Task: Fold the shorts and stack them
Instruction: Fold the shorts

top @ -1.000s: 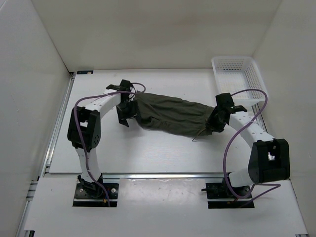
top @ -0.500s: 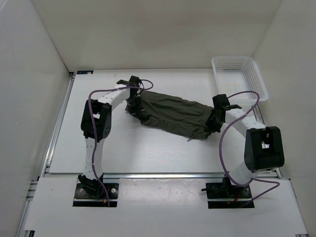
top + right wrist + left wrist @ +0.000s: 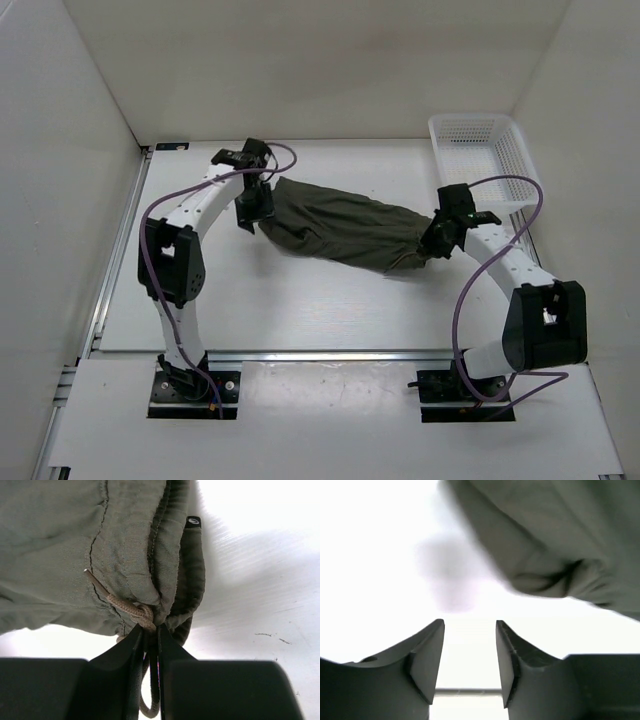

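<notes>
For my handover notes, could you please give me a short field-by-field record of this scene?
shorts: olive green, bunched lengthwise between the two grippers
left gripper: open, nothing between its fingers, shorts just ahead
right gripper: shut on the shorts at the drawstring knot
basket: white, far right corner, apart from shorts
fold: not yet done

right hand (image 3: 148,635) pinching shorts (image 3: 75,545), drawstring (image 3: 120,605)
</notes>
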